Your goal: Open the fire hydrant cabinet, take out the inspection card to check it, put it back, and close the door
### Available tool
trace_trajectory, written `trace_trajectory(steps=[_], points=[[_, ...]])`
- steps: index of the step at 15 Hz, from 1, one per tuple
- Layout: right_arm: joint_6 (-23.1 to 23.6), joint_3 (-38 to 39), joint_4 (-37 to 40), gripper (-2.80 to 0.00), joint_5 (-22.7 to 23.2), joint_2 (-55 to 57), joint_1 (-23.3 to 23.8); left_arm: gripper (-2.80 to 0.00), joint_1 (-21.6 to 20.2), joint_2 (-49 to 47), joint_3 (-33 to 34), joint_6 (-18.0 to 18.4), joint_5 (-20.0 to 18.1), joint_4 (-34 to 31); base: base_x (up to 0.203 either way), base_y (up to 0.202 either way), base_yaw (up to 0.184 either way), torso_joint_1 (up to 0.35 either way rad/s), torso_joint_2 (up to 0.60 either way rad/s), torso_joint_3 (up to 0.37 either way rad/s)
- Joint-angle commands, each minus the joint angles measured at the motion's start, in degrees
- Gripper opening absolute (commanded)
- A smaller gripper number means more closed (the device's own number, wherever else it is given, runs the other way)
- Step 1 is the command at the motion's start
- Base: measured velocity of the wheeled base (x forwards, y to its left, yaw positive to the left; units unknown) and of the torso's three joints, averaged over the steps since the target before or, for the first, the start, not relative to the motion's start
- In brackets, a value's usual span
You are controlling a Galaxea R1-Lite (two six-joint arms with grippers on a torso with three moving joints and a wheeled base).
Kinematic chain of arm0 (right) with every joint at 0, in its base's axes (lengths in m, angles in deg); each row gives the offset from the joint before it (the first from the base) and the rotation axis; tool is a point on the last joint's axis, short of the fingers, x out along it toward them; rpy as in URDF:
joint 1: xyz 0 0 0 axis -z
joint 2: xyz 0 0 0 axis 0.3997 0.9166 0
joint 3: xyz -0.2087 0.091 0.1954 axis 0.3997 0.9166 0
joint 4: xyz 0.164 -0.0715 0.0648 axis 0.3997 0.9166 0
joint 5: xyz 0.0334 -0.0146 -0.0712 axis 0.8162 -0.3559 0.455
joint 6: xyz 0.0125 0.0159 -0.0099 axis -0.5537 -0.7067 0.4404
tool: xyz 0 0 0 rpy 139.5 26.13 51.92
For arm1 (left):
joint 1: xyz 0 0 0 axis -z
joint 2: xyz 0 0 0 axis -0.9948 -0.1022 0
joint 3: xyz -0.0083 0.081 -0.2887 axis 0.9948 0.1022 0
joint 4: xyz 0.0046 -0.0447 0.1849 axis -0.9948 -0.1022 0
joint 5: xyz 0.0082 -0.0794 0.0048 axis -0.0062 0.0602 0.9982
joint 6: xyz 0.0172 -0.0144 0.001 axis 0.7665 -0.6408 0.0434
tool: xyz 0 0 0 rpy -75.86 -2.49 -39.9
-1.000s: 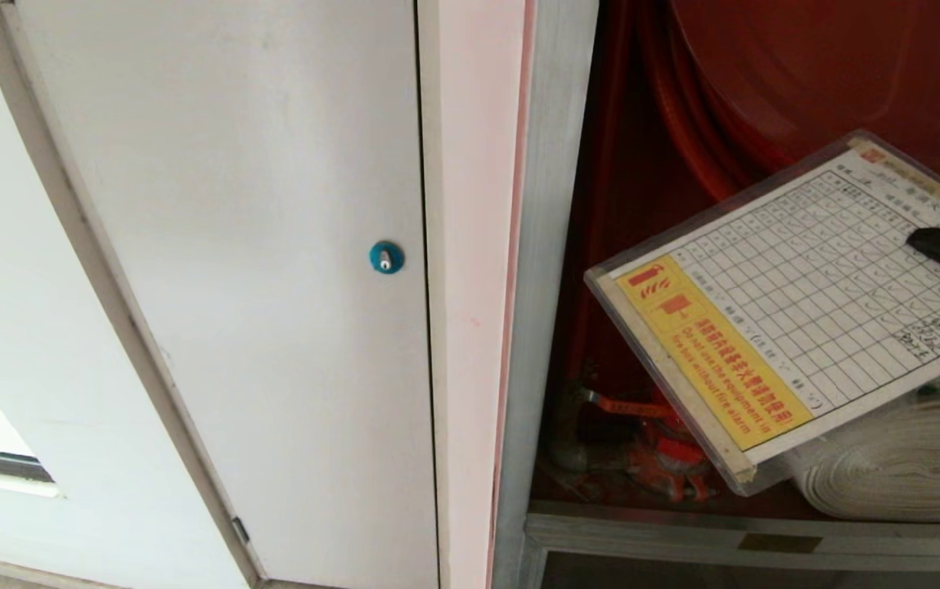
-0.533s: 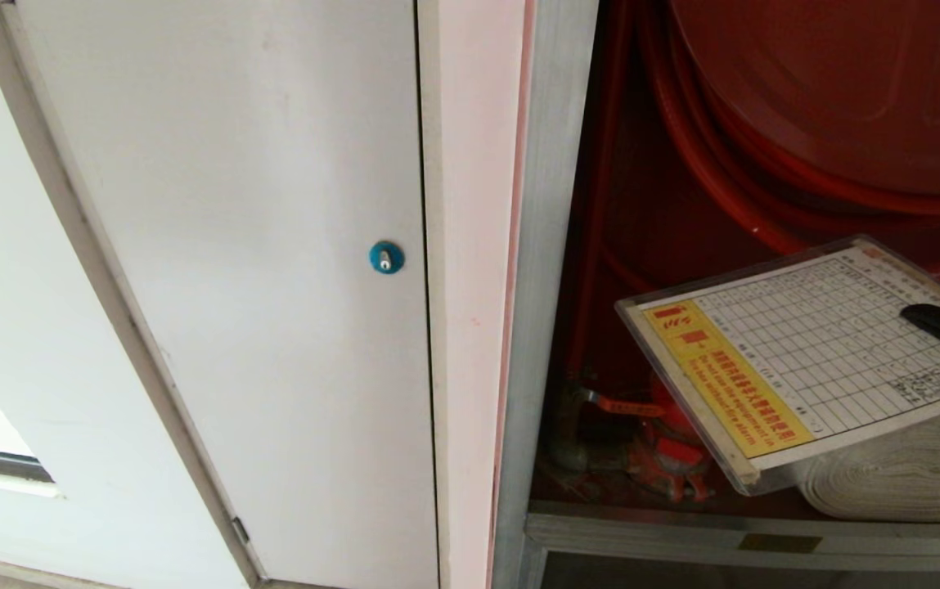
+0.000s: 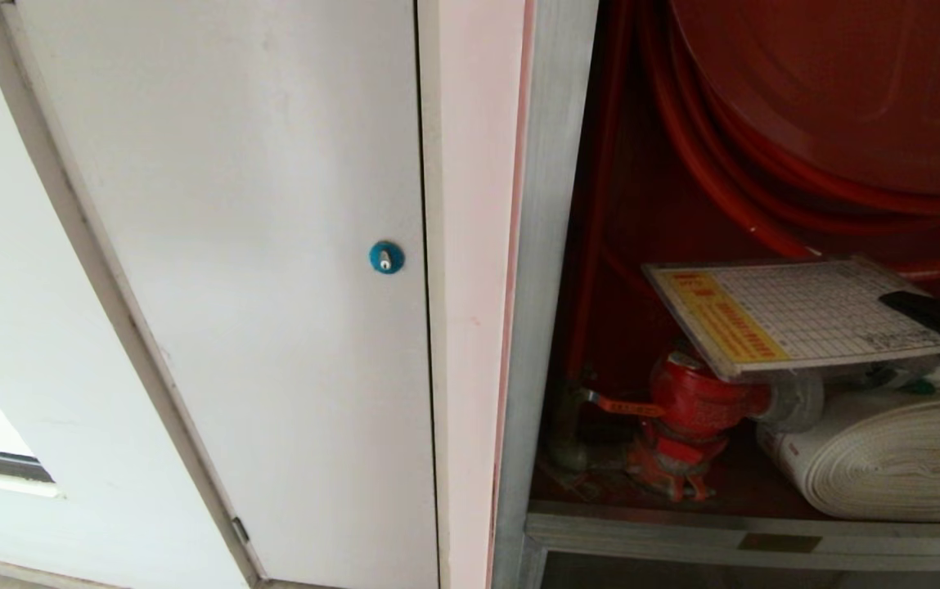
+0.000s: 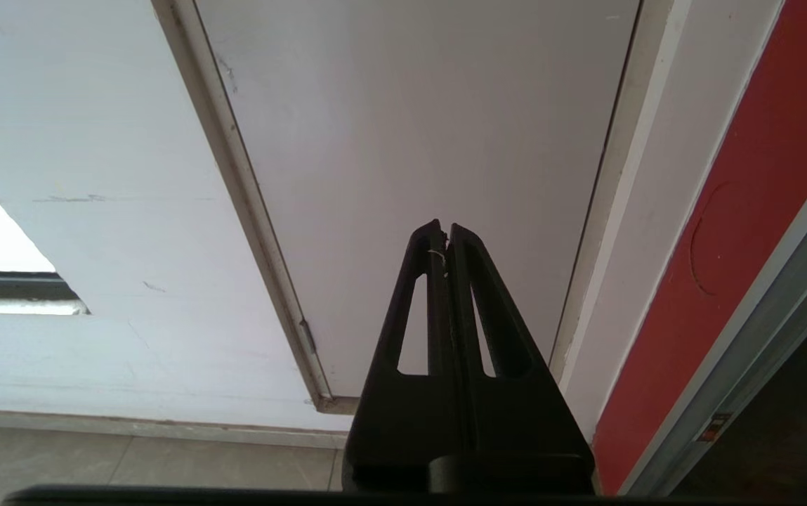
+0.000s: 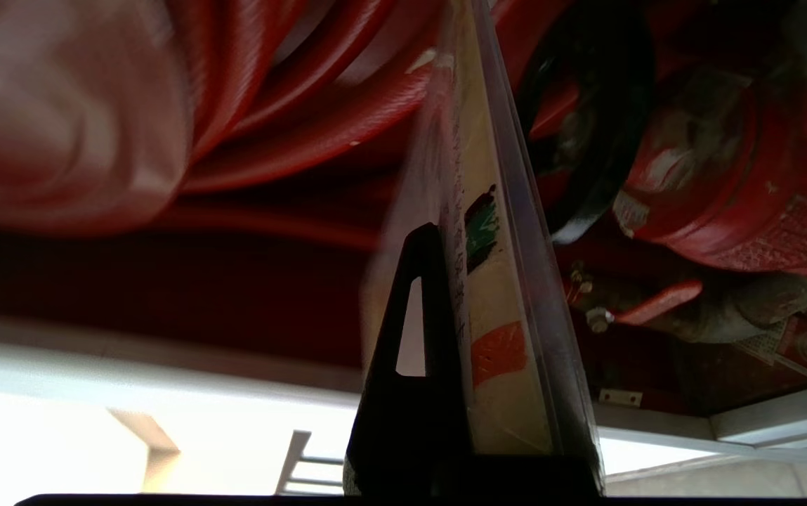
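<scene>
Inspection card (image 3: 797,315) sits clamped in the right gripper (image 3: 924,315), whose jaws are closed on the card's right end inside the open cabinet (image 3: 547,270). One dark finger (image 3: 928,315) lies across the top of the grid sheet, and the card, in its clear sleeve, is tipped nearly flat, its yellow band towards the cabinet's left frame post. In the right wrist view the card (image 5: 498,295) runs edge-on along the gripper (image 5: 445,242), pressed against the finger (image 5: 410,337). Just below the card, low in the cabinet, stands a red valve (image 3: 694,409) with an orange-red handle (image 3: 621,403); beside it, to the right, lies a coiled white hose (image 3: 887,462). Above the card, red hose (image 3: 731,176) loops around a red reel (image 3: 838,90) at the cabinet's top. Left of the cabinet's frame post is a white door (image 3: 257,270) with a round blue lock (image 3: 386,257). The left gripper (image 4: 445,242) hangs idle in front of that white door (image 4: 410,133), left of the cabinet, its jaws pressed together on nothing
</scene>
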Motion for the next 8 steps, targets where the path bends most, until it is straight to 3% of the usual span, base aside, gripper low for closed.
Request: trace_trajectory(steps=[1,8], points=[[-1.01,-0.87,-0.14,-2.80,0.08,4.41,1.07,-2.80,0.01,0.02,0.03,0.03,-0.02,-0.02,0.000,0.000,0.000,0.000,0.00,0.000],[-2.02,1.48,-0.06,-2.80,0.08,3.97,1.51,-2.80,0.03,-0.03,-0.05,0.03,-0.02,-0.09,0.000,0.000,0.000,0.000,0.00,0.000]])
